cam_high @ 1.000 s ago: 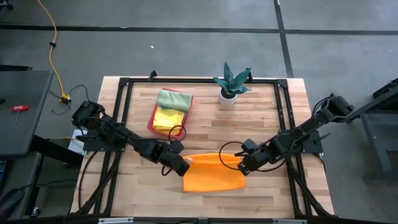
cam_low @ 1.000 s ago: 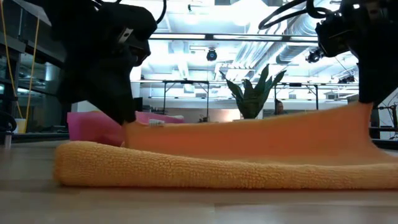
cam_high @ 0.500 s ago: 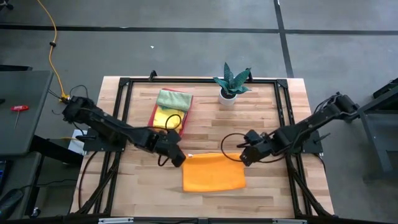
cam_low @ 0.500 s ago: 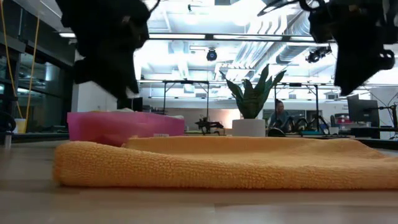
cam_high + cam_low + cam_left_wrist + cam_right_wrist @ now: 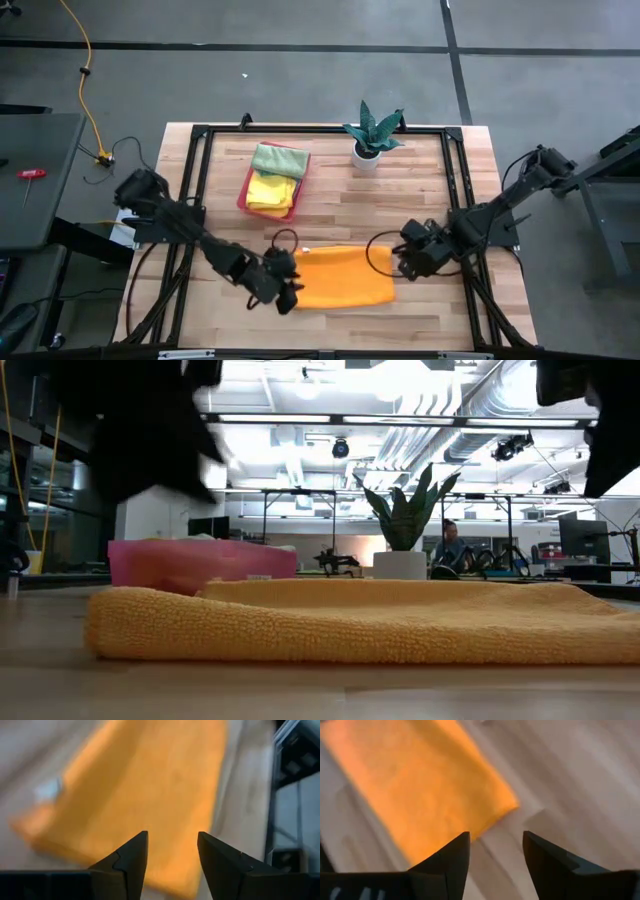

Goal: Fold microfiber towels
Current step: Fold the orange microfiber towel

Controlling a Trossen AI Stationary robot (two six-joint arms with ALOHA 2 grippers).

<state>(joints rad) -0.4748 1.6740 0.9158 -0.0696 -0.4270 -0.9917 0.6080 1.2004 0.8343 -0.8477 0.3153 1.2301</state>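
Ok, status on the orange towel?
Left gripper and right gripper open, empty, flanking it. Orange towel folded flat on table. Nothing in the way.

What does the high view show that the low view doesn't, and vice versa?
High view only: both arms whole, the left gripper open at the orange towel's left edge and the right gripper open at its right edge; green and yellow towels stacked in the pink tray.
Low view only: the towel's folded, doubled thickness, and a person in the room behind.
Both: orange towel, tray, potted plant.
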